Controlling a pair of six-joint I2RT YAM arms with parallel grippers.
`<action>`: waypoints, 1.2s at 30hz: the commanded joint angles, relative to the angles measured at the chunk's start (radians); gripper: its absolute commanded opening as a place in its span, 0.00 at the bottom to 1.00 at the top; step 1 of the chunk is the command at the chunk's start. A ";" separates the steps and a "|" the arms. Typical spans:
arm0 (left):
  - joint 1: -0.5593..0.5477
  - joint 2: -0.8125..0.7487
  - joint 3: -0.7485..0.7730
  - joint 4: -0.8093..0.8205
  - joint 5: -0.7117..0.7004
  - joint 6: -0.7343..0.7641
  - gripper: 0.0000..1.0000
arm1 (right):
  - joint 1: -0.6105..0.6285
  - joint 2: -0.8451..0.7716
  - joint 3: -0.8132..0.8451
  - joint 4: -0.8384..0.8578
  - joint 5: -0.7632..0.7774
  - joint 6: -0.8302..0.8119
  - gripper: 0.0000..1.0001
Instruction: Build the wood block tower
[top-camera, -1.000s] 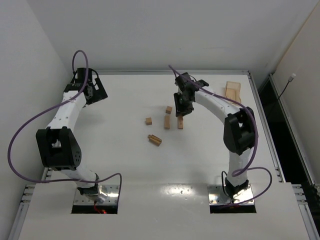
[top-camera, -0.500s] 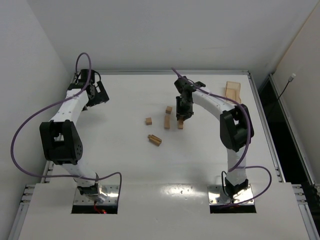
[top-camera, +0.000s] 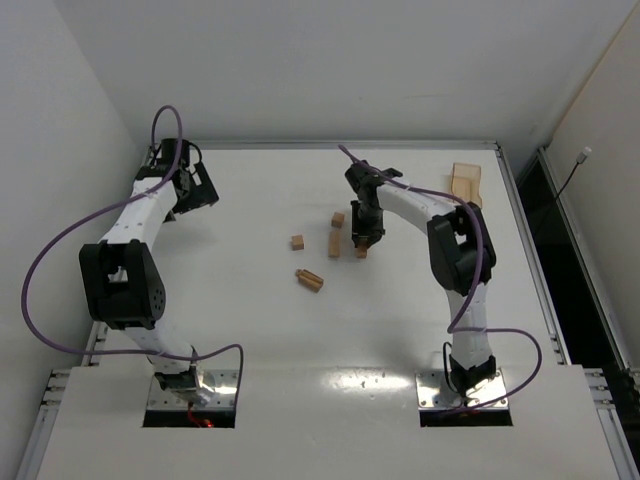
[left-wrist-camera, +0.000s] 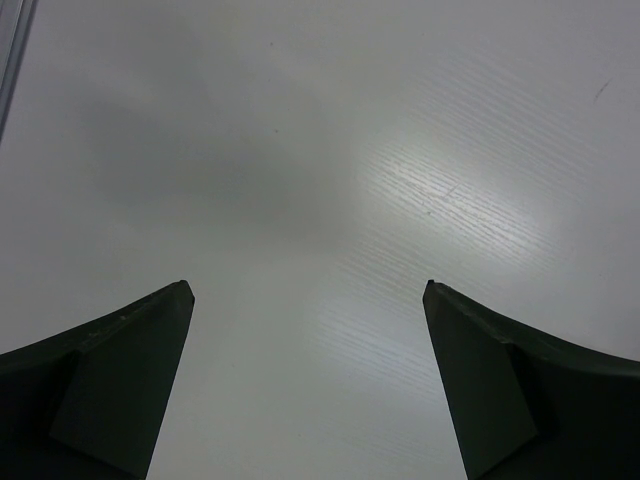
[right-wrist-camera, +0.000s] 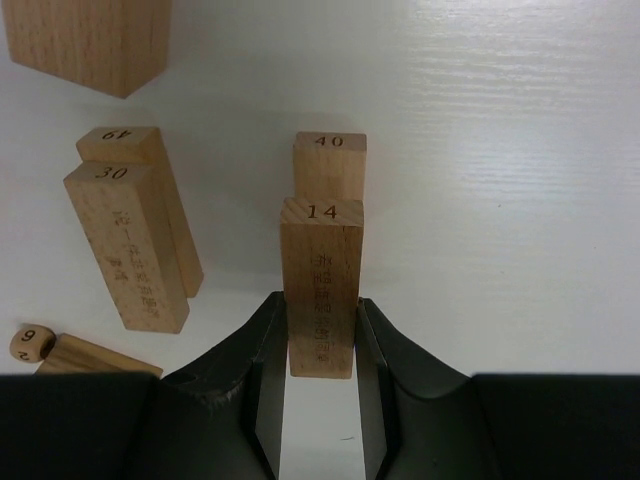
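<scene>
Right arm's elbow has swung inward. Its right gripper (right-wrist-camera: 320, 305) is clamped on a light-tan wooden bar numbered 14 (right-wrist-camera: 321, 250), which is held flat mid-table with its long axis horizontal. Bar 40 (right-wrist-camera: 329, 165) lies just behind, with bar 30 (right-wrist-camera: 125, 245) and bar 49 (right-wrist-camera: 120, 145) beside it. The left gripper (left-wrist-camera: 310, 288) is spread wide. A flat light-wood tray (top-camera: 465, 182) lies well apart, its contents unclear.

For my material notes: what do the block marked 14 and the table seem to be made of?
The block marked 14 looks like plain unvarnished light wood: visible grain, matte faces, printed number. The table seems white laminate or painted board: fine lines, soft sheen.
</scene>
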 joint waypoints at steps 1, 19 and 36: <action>0.003 0.012 0.045 0.007 0.014 -0.008 1.00 | -0.012 0.008 0.059 0.024 0.027 -0.002 0.00; 0.003 0.039 0.065 0.007 0.042 0.001 1.00 | -0.030 0.067 0.080 0.043 -0.004 -0.031 0.00; 0.003 0.058 0.065 0.007 0.060 0.001 1.00 | -0.039 0.067 0.040 0.072 -0.013 -0.079 0.05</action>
